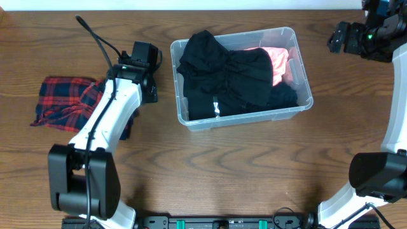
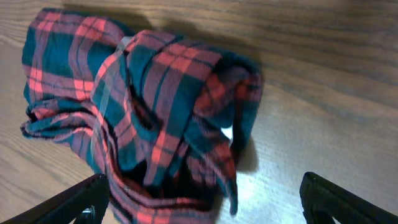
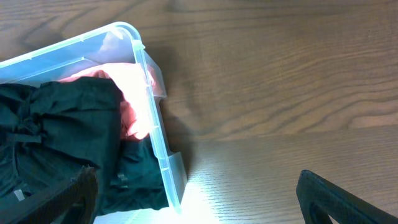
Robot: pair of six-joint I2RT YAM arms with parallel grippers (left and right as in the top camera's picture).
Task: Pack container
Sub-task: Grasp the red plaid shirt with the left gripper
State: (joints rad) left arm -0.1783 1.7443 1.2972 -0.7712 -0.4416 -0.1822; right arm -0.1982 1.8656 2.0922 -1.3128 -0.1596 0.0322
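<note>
Most of the packing is looking done, with one piece seemingly left over. The container (image 1: 254,117) is sitting at the middle of the tabletop (image 1: 241,172), toward the far side. It is already carrying a heap of black garments (image 1: 222,76) that is covering most of its floor, with a pink garment (image 1: 278,60) showing at its far right corner. Lying outside it, well to the left, is a crumpled red-and-blue plaid cloth (image 1: 63,102), resting on the bare wood.

The left tool (image 2: 208,199) is hanging over that cloth with its fingers spread as wide as they go and nothing clamped between them; whether they are brushing the fabric I cannot tell. The right tool (image 3: 199,199) is likewise standing fully open and empty, hovering by the container's right end, mostly above bare wood.

Judging by this, what is remaining is getting the plaid cloth picked up, carried across and tucked in on top of the black heap. Whether a lid is meant to be going on afterwards I cannot tell, since none is in view.
</note>
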